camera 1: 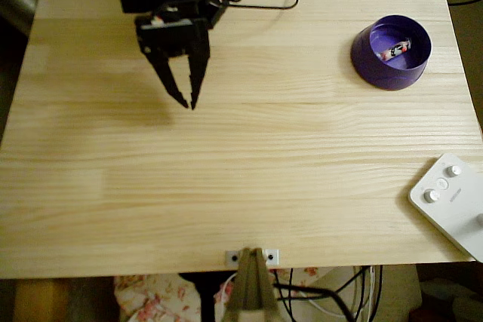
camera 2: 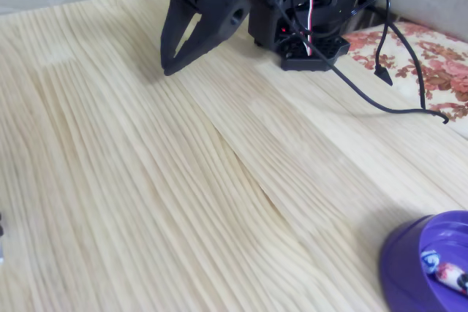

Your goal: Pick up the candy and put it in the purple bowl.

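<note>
The candy (camera 1: 395,49) lies inside the purple bowl (camera 1: 367,54); the gripper (camera 1: 187,102) (fingers closed, holding nothing) hangs well apart.

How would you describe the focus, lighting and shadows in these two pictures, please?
In the overhead view, soft warm light; the pincer casts a faint shadow on the table, and the picture is slightly hazy, though the candy in the purple bowl is legible. In the fixed view, the near wood grain blurs, and the bowl is cut off at the corner.
</note>
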Robot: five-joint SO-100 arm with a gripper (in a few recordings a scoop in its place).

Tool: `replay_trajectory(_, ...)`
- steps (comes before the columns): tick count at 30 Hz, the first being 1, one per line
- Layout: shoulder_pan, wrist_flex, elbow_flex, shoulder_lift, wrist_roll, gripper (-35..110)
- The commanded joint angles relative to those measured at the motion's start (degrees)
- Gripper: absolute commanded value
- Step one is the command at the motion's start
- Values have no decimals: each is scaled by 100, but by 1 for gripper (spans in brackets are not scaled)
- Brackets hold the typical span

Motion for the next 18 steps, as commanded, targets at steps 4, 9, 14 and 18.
replay_trajectory(4,26,149,-141,97,-105,0)
replay_trajectory(9,114,211,-141,97,-79,0)
replay_trajectory(14,88,237,-141,97,-79,0)
replay_trajectory(18,88,246,-141,97,-79,0)
